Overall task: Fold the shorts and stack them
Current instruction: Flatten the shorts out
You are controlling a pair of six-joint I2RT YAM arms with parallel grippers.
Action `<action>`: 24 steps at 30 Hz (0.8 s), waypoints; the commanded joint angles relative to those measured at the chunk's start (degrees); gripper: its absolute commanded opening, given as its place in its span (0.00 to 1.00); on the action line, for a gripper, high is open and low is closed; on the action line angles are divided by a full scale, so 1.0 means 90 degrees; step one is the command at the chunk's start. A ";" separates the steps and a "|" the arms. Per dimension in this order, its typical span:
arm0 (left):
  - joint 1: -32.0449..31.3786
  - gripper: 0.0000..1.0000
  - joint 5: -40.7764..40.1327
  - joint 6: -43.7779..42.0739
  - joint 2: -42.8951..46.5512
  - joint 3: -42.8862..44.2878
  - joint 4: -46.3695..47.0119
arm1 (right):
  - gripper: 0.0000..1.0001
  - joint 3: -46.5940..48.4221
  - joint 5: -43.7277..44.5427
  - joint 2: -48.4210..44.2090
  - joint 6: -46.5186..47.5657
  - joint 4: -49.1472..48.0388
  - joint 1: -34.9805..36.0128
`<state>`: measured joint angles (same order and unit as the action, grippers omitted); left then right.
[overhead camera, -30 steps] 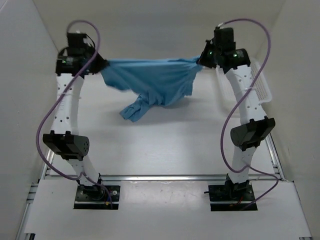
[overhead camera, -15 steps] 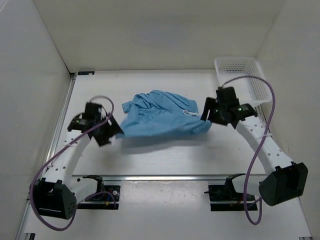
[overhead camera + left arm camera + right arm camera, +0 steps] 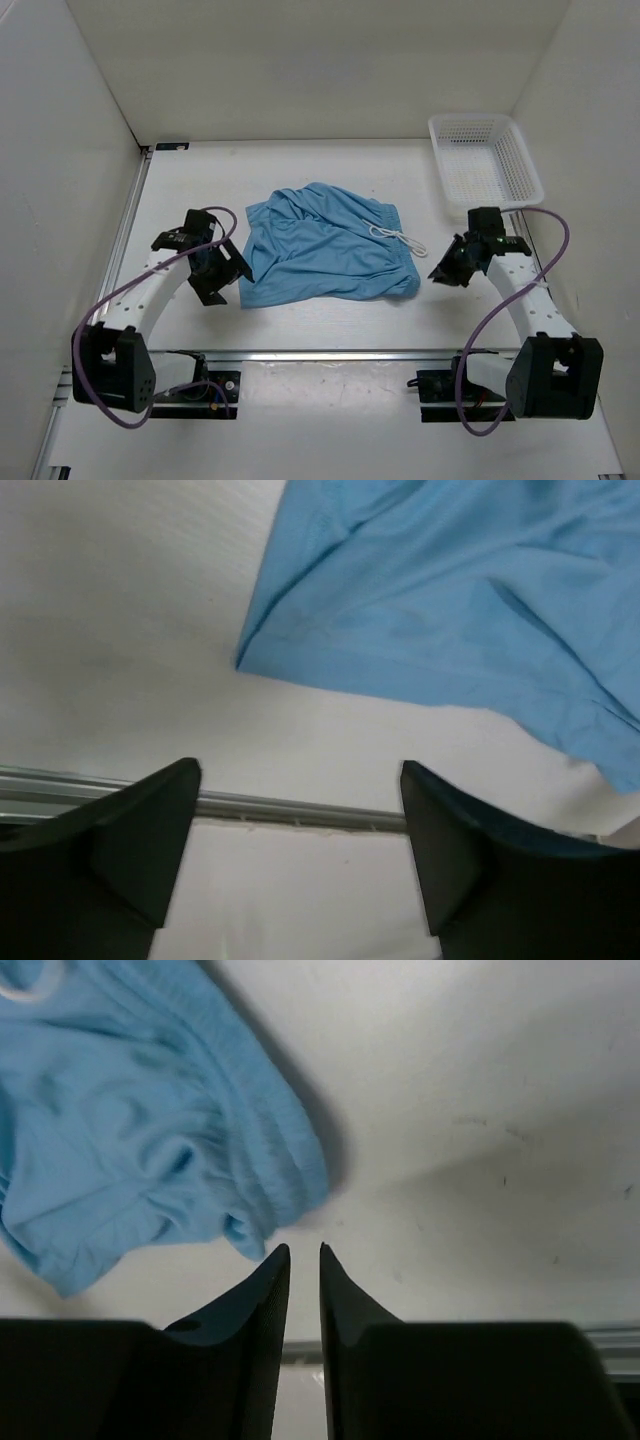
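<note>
The light blue shorts [image 3: 325, 250] lie spread, somewhat rumpled, on the white table, their white drawstring [image 3: 395, 235] at the right end. My left gripper [image 3: 225, 268] sits low just off their left edge, open wide with nothing between its fingers. In the left wrist view the shorts' [image 3: 450, 590] corner lies beyond the left gripper [image 3: 300, 770]. My right gripper [image 3: 445, 270] rests just off the shorts' right end. In the right wrist view the right gripper [image 3: 305, 1250] shows only a narrow slit with nothing in it, just short of the gathered waistband [image 3: 250, 1160].
A white mesh basket [image 3: 522, 165] stands at the back right, against the right wall. White walls close in the left, back and right sides. A metal rail [image 3: 300, 808] runs along the table's near edge, in front of both arm bases.
A second ago both grippers held the shorts stretched high in the air. They lowered them onto the table, let go and drew back to the sides; the right jaws are only slightly open.
</note>
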<state>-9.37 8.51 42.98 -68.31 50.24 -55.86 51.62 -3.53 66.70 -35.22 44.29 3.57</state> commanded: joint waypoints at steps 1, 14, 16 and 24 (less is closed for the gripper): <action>-0.0121 0.98 0.0186 0.0136 -0.0368 -0.0278 0.0150 | 0.25 -0.0879 -0.1880 0.0011 -0.0441 -0.0301 -0.0416; -0.0473 0.79 0.0128 0.0381 -0.2505 0.0023 0.1362 | 0.74 -0.0911 -0.2900 0.0743 -0.0657 -0.0985 -0.0719; -0.0532 0.46 0.0128 0.0312 -0.2682 0.0169 0.1362 | 0.74 -0.0775 -0.2714 0.0918 -0.0579 -0.1044 -0.0719; -0.0532 0.10 -0.0018 0.0185 -0.2800 0.0648 0.1294 | 0.29 -0.0228 -0.2402 0.2032 -0.0286 -0.1464 -0.0583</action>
<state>-14.02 9.56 45.23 -94.30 53.08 -45.47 45.60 -26.57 84.20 -38.52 33.28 -2.52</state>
